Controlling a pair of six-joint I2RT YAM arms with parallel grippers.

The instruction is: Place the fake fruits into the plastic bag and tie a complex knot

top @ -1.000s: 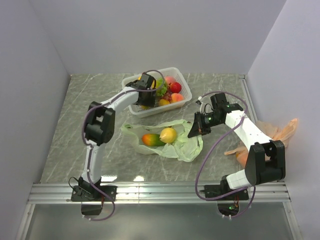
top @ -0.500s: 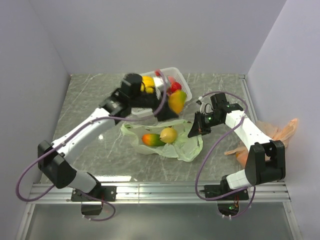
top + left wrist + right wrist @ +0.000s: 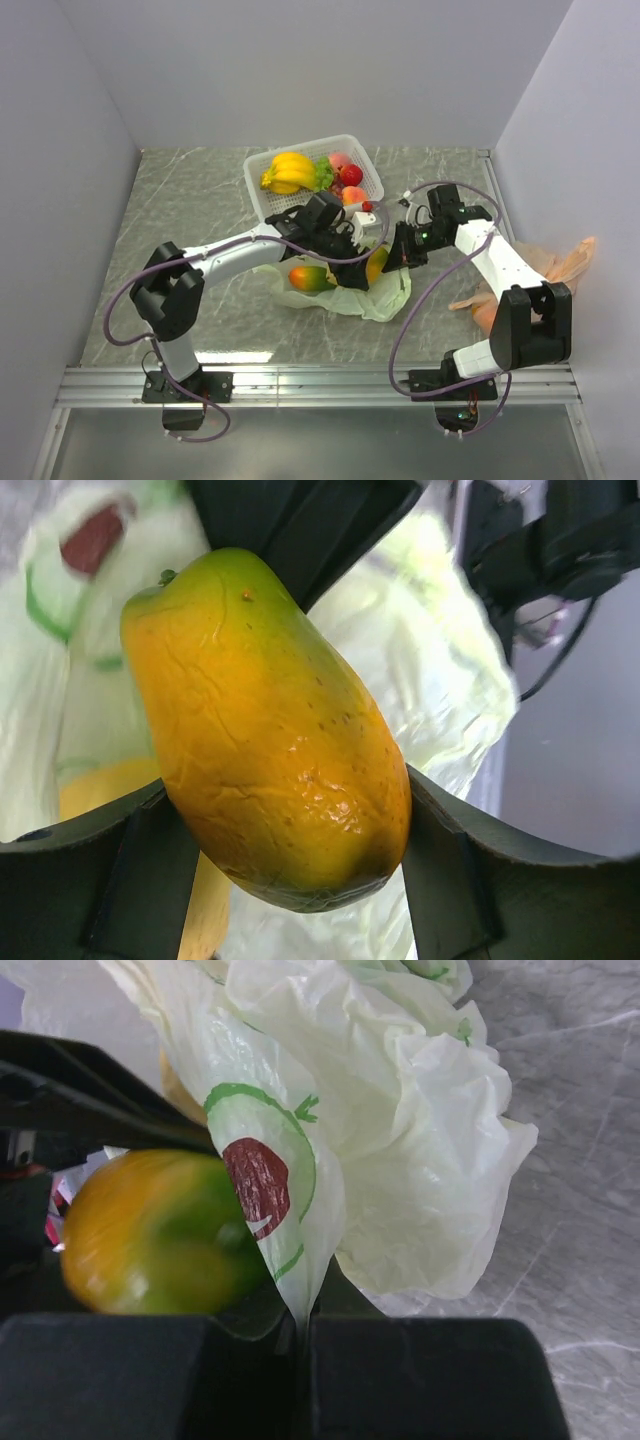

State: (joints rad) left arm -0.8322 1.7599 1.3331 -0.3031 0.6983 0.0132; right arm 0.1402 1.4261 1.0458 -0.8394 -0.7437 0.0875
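Observation:
My left gripper (image 3: pixel 370 268) is shut on an orange-green mango (image 3: pixel 377 264) and holds it at the mouth of the pale green plastic bag (image 3: pixel 345 298). In the left wrist view the mango (image 3: pixel 270 730) fills the space between the jaws of the left gripper (image 3: pixel 290 870), with the bag (image 3: pixel 440 670) and a yellow fruit (image 3: pixel 100 790) behind. A second mango (image 3: pixel 310 277) lies in the bag. My right gripper (image 3: pixel 399 254) is shut on the bag's rim (image 3: pixel 300 1260) and holds it up, right beside the held mango (image 3: pixel 160 1230).
The white lattice basket (image 3: pixel 372 176) at the back holds a banana bunch (image 3: pixel 290 170), grapes, a red apple (image 3: pixel 350 174) and peaches. A peach-orange bag (image 3: pixel 560 265) lies at the right wall. The left arm reaches across the bag.
My left gripper has lifted the mango out of the basket and swung it to the bag's mouth beside the right gripper. The right gripper has kept its hold on the bag.

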